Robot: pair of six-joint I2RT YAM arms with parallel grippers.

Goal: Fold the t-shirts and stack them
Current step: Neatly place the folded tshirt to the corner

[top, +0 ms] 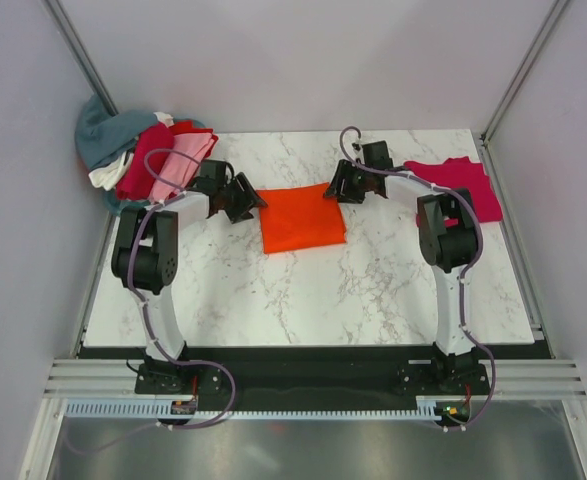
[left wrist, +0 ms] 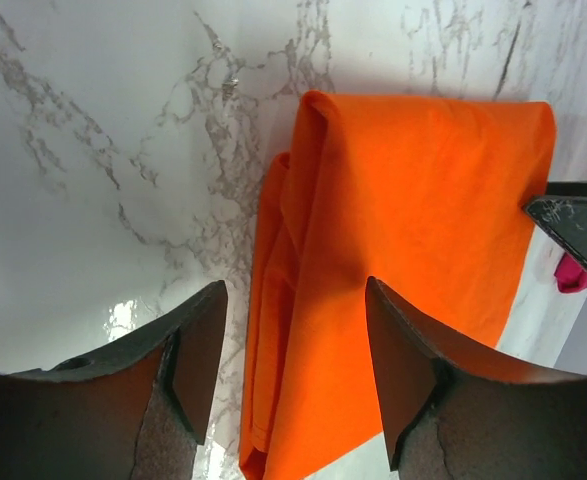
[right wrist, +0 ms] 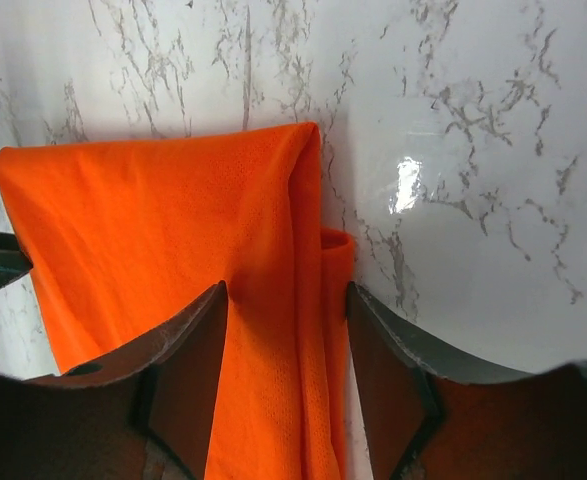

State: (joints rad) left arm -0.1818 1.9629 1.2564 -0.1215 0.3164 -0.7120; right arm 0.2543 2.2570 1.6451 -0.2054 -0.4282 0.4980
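A bright orange t-shirt (top: 303,220) lies folded into a rectangle in the middle of the marble table (top: 373,290). My left gripper (top: 245,198) hovers at its left edge. In the left wrist view the open jaws of that gripper (left wrist: 295,290) straddle the layered fold of the orange shirt (left wrist: 423,200) without pinching it. My right gripper (top: 338,188) is at the shirt's back right corner. Its jaws (right wrist: 287,290) stand open over the right-hand fold of the orange cloth (right wrist: 153,230). A crimson-pink t-shirt (top: 463,185) lies flat at the back right.
A heap of t-shirts (top: 143,150) in teal, dark red, light pink and white sits at the back left corner, partly off the table. Grey walls close in the back and both sides. The arm bases stand on the near edge.
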